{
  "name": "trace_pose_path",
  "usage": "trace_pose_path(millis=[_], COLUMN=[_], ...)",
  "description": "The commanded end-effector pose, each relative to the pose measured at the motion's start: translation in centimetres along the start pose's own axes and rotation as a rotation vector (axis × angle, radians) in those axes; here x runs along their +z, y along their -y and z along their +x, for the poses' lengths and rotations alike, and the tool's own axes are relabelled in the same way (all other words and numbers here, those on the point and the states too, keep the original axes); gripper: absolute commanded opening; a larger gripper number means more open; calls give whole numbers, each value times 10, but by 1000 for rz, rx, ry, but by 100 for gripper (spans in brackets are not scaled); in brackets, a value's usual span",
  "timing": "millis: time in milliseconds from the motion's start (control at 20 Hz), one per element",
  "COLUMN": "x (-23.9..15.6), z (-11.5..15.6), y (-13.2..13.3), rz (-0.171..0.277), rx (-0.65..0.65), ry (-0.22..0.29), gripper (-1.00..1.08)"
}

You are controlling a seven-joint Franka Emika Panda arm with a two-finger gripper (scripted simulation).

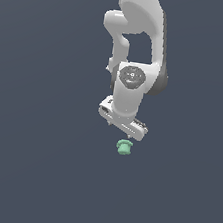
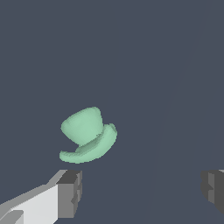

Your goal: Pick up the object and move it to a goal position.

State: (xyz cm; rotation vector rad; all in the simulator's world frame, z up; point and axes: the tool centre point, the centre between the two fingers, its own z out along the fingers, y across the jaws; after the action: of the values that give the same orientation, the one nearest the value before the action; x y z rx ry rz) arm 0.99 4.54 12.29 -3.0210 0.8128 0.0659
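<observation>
The object [image 1: 124, 147] is a tiny mint-green lump with a flared brim, lying on the dark grey floor just below the white arm in the exterior view. In the wrist view the object [image 2: 87, 134] looks like a small hat lying tilted on its brim. My gripper [image 2: 142, 192] is open, its two dark grey fingertips [image 2: 70, 192] wide apart, and the object lies beyond them, closer to one finger, outside the gap. In the exterior view the gripper [image 1: 128, 135] hangs just over the object; whether they touch is unclear.
The dark grey floor [image 1: 35, 163] spreads evenly all around. The arm's white links [image 1: 138, 31] rise toward the top of the exterior view. No other objects or markers show.
</observation>
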Motion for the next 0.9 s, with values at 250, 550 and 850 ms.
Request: trace_pose_path(millis=[250,550,850], x=[6,11,15], z=[3,5,7], y=[9,17,24], rz=[2,3,5], rx=[196,351,506], ry=[-5,-10,-16], gripper=[100,100,100])
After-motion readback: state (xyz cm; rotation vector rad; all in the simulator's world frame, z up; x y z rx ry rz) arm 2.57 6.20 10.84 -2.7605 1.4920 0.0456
